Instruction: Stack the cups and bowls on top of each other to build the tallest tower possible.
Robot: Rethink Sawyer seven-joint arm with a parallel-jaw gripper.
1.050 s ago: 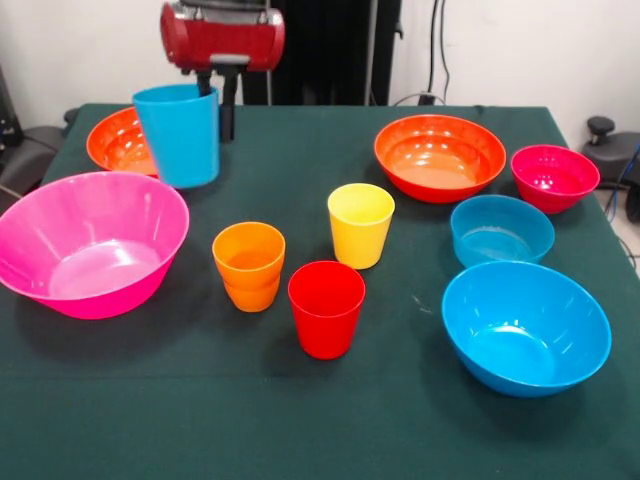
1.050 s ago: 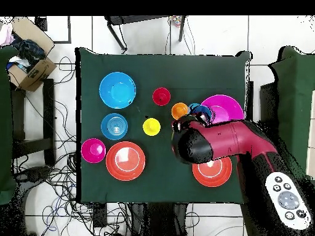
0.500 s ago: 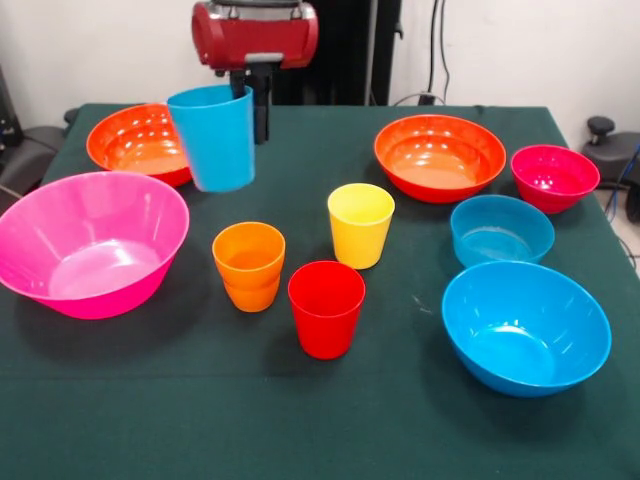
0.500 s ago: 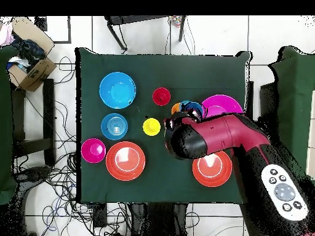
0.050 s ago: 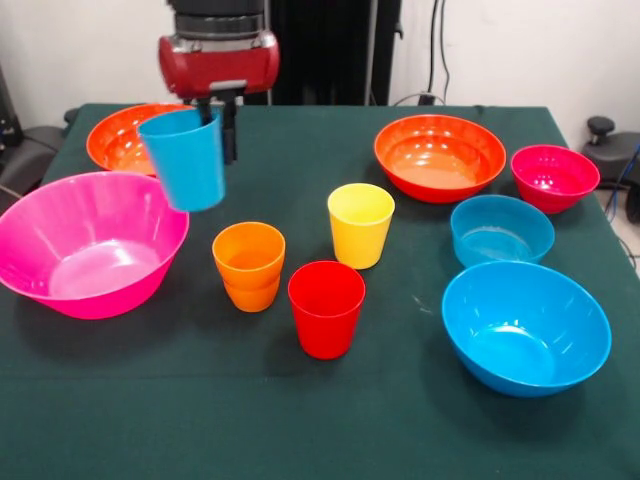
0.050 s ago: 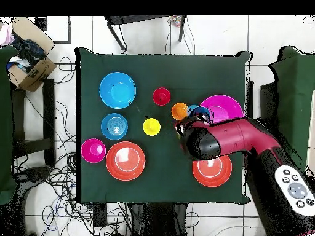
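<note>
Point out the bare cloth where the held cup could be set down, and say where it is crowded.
Front view: the widest bare cloth is the near strip in front of the pink bowl, red cup and large blue bowl. Another patch lies between the two orange-red bowls. The orange cup, yellow cup and red cup crowd the middle; the right side is packed with bowls.

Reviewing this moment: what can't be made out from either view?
- Claw grip, front view: the light blue cup covers one finger, so how the rim is pinched is unclear.
- Light blue cup, overhead view: the red arm hides most of it.
- Near orange-red bowl, overhead view: partly under the arm.
- Orange cup, front view: whether it is one cup or two nested is unclear.
</note>
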